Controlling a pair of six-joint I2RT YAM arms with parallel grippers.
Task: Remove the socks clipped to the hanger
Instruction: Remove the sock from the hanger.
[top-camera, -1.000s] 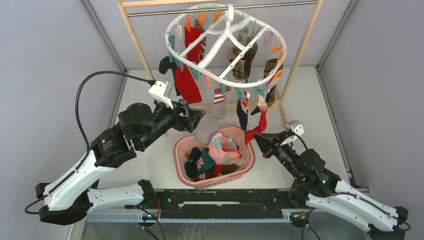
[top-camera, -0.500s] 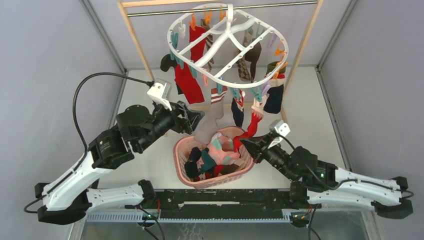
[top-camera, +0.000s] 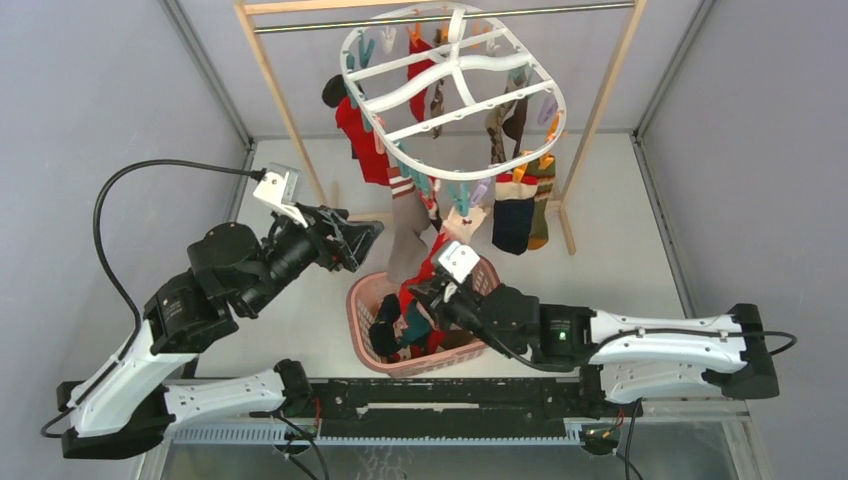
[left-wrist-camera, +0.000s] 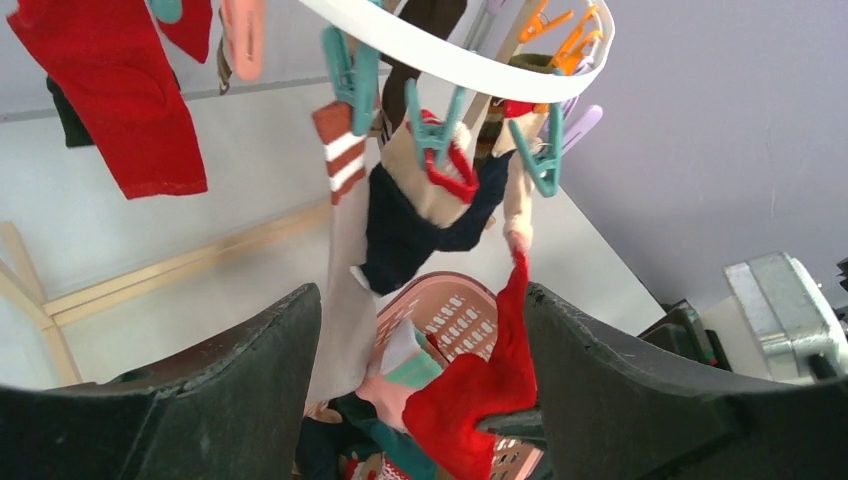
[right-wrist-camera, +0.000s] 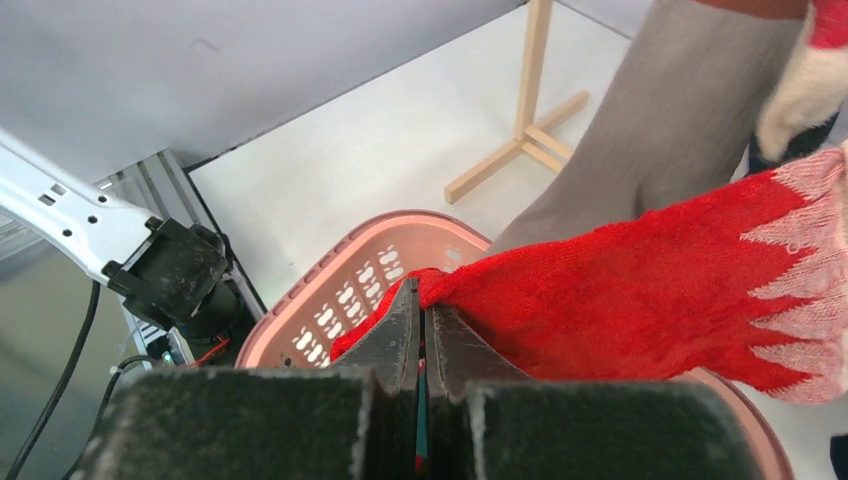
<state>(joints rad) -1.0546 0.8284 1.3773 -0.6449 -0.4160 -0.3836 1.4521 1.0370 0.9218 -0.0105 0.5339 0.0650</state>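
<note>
The white plastic oval drying hanger (top-camera: 455, 65) is hanging tilted from the rod of the wooden-framed rail (top-camera: 278, 95) at the far middle of the white table (top-camera: 640, 250), its near rim dipping toward the arms. Many soft fabric socks (top-camera: 362, 140) in red, brown, navy and stripes are dangling from its clips, crowding the air just beyond the pink lattice plastic basket (top-camera: 362, 300). The basket is sitting at the near middle with more socks piled inside. Bare table is lying open to the right of the basket and on the far left, while the rail's posts and floor bar are fencing in the far side.

The right gripper (top-camera: 418, 292) is hovering over the basket with its fingers pressed together, pinching the toe end of a red sock with a cream zigzag cuff (right-wrist-camera: 640, 290). That sock is stretching taut up to a clip on the hanger's near rim. The left gripper (top-camera: 368, 238) is hanging just left of a long grey sock with a red-and-white striped cuff (top-camera: 405, 245), fingers spread wide and holding nothing.
</note>
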